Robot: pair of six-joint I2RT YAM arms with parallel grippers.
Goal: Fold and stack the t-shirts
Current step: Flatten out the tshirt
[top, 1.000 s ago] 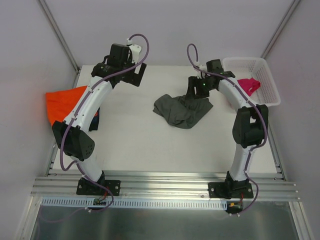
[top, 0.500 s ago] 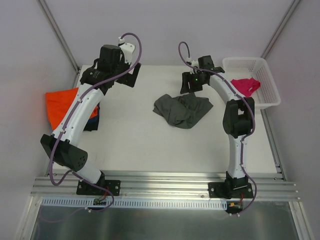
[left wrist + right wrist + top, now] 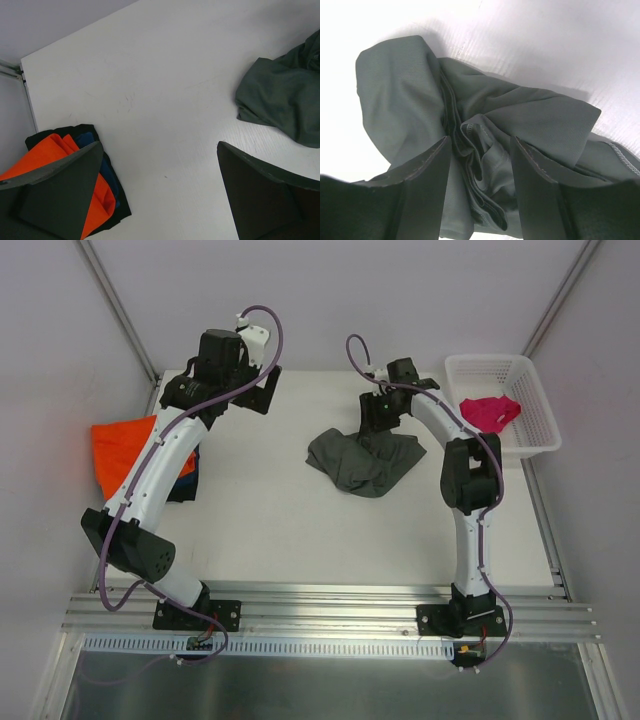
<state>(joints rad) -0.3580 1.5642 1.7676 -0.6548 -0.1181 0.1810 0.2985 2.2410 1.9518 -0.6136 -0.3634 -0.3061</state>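
A crumpled dark grey t-shirt [image 3: 360,462] lies mid-table. My right gripper [image 3: 377,422] is open at its far edge. In the right wrist view its fingers [image 3: 420,175] straddle a bunched fold of the grey shirt [image 3: 485,155], which sits between the jaws [image 3: 480,142]. My left gripper [image 3: 262,395] is open and empty, held high over the far left of the table; it also shows in the left wrist view [image 3: 159,146]. An orange t-shirt [image 3: 118,445] lies folded on a navy/black one [image 3: 186,483] at the left edge. A magenta-pink t-shirt [image 3: 488,412] lies in the basket.
The white lattice basket [image 3: 530,405] stands at the far right corner. In the left wrist view the orange shirt [image 3: 47,150], the navy one [image 3: 109,175] and the grey shirt [image 3: 285,95] show on the white table [image 3: 160,85]. Metal frame posts rise at both far corners.
My right gripper has moved left from near the basket and down onto the grey shirt's far edge. My left arm stretched up and shifted slightly left, then held still.
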